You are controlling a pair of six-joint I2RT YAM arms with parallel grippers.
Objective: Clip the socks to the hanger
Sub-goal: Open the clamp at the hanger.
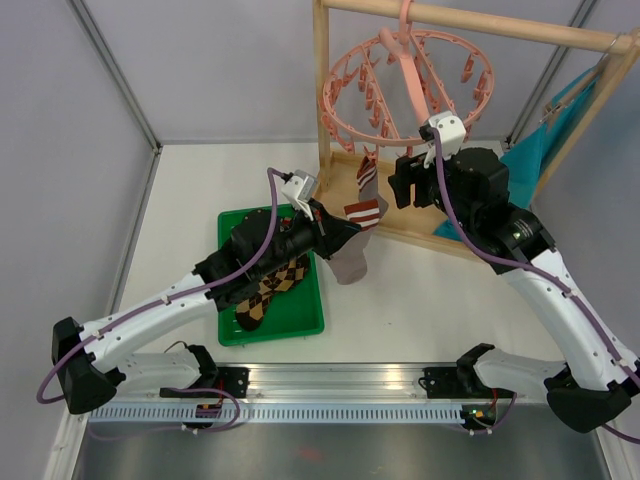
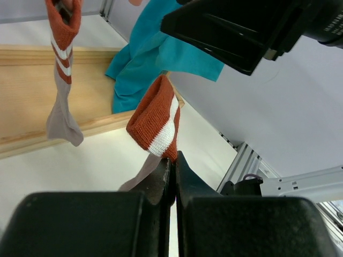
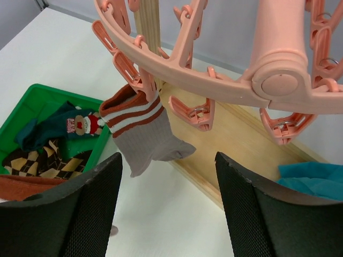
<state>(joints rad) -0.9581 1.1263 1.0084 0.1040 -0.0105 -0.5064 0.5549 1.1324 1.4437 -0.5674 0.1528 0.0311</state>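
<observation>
A white table (image 1: 420,300) is carrying everything. Toward its left edge, a green plastic tray (image 1: 300,322) is holding what look like two brown-black argyle socks (image 1: 270,290) and one dark teal sock with a red-white motif (image 3: 51,124). Just right of the tray, the left gripper (image 2: 172,163) is pinching one grey-brown sock with a red-and-white striped cuff (image 2: 158,120). Its jaws are closing narrowly on the fabric under the cuff, and the sock is hanging above the table. Beyond it, a second matching striped sock (image 3: 144,134) is dangling from one peg of the pink plastic round hanger (image 3: 278,80). The hanger is hanging from a wooden rail frame (image 1: 322,90) along the far edge. The right gripper (image 3: 167,158) is hovering under the hanger's ring, jaws wide apart and gripping nothing. A bright teal cloth (image 1: 530,160) is draping at the frame's right end.
</observation>
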